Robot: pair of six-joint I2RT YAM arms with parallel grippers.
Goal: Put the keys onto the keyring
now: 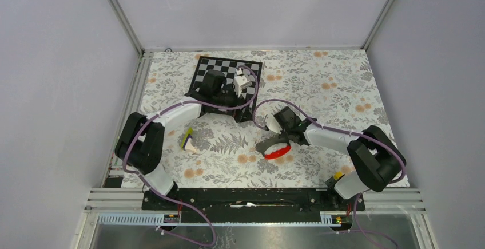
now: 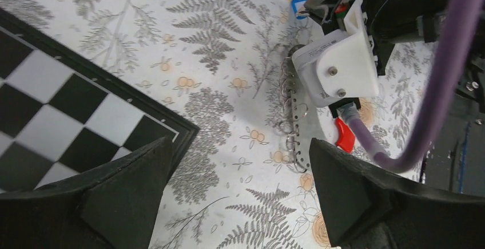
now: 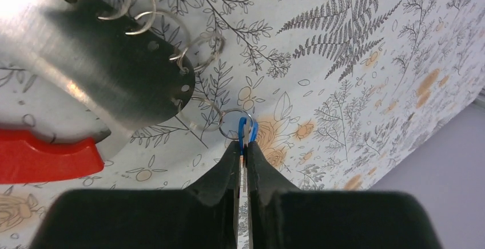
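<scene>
Keys (image 3: 246, 129): blue tag pinched in my right gripper (image 3: 242, 149), jaws pressed together, frame centre. Keyring (image 3: 114, 83): just beside, toward upper left (right arm nearer). Left gripper (image 2: 240, 149): spread wide, holding nothing.

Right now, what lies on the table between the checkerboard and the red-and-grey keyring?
Nothing: the left wrist view shows only bare floral tablecloth between the checkerboard and the keyring.

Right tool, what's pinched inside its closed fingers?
A blue tag sticks out from the tips of the right tool, beside a small wire ring. The rest of the tag and any key are covered by the fingers.
</scene>
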